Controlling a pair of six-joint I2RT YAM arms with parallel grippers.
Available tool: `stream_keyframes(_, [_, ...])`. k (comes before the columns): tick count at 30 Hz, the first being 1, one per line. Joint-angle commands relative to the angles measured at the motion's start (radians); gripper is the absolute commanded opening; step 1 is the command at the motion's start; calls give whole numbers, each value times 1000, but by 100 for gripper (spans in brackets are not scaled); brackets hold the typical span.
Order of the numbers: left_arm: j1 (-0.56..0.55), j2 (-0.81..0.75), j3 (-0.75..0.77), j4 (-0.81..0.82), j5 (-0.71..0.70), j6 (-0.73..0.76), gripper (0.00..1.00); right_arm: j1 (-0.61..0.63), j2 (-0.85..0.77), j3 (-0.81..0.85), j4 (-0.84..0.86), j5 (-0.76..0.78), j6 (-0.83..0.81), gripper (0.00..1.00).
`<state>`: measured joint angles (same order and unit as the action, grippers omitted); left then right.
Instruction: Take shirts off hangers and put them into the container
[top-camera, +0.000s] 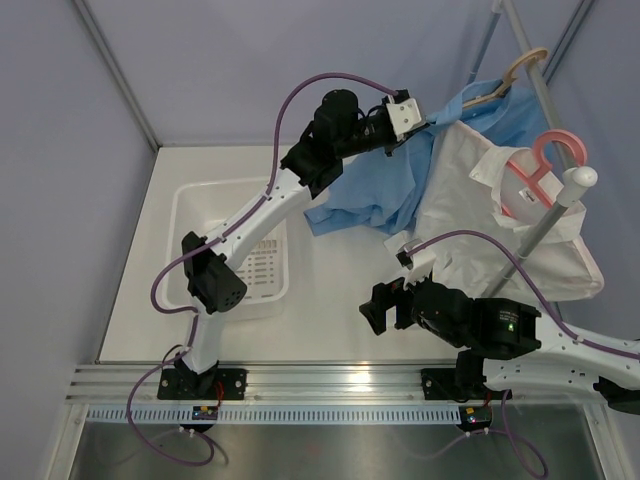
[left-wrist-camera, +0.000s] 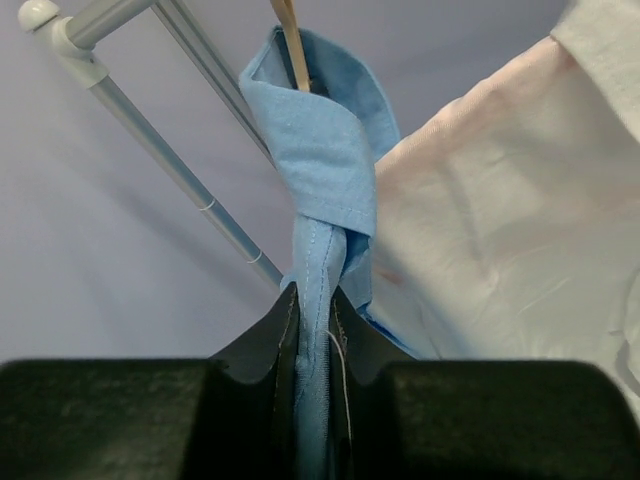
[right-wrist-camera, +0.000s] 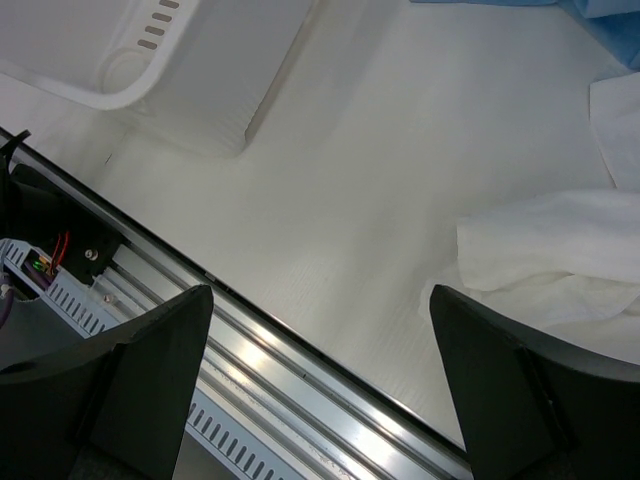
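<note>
A light blue shirt (top-camera: 385, 190) hangs from a tan hanger (top-camera: 519, 72) on the rack at the back right, its lower part trailing on the table. My left gripper (top-camera: 428, 124) is shut on a fold of the blue shirt (left-wrist-camera: 325, 180) just below the tan hanger (left-wrist-camera: 293, 40). A white shirt (top-camera: 480, 215) hangs on a pink hanger (top-camera: 547, 165) beside it and drapes onto the table. The white container (top-camera: 190, 205) lies at the left, with the left arm crossing over it. My right gripper (top-camera: 378, 308) hovers open over bare table near the front rail, beside the white shirt (right-wrist-camera: 560, 250).
The rack's white pole with a round knob (top-camera: 578, 178) slants down in front of the white shirt. A second rack bar (left-wrist-camera: 180, 170) runs behind the blue shirt. The metal rail (top-camera: 330, 385) lines the table's front edge. Grey walls enclose the back and sides.
</note>
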<state>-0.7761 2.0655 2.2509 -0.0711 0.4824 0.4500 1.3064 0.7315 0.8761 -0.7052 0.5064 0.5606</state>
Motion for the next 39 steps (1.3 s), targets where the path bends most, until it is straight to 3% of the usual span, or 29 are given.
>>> stream_keyframes(1, [-9,-50,9,24,-1,3,10,13,-7,26,4,18,-11,100])
stream_keyframes(3, [-9,-42,27,8,5,3,0,14,-17,24,6,18,-11,99])
stream_keyframes(12, [-9,-1,96,-49,-2,15,0,16,-27,11,23,26,-22,100])
stream_keyframes(20, [-6,-39,55,138,-11,-83,0,16,-4,20,21,29,-33,99])
stream_keyframes(27, [18,-36,75,317,44,-261,0,16,-1,26,4,35,-36,100])
stream_keyframes(33, [20,-106,9,280,-50,-241,0,16,15,57,-14,52,-59,99])
stream_keyframes(39, [24,-243,-94,93,-234,-169,0,16,100,153,-53,112,-71,99])
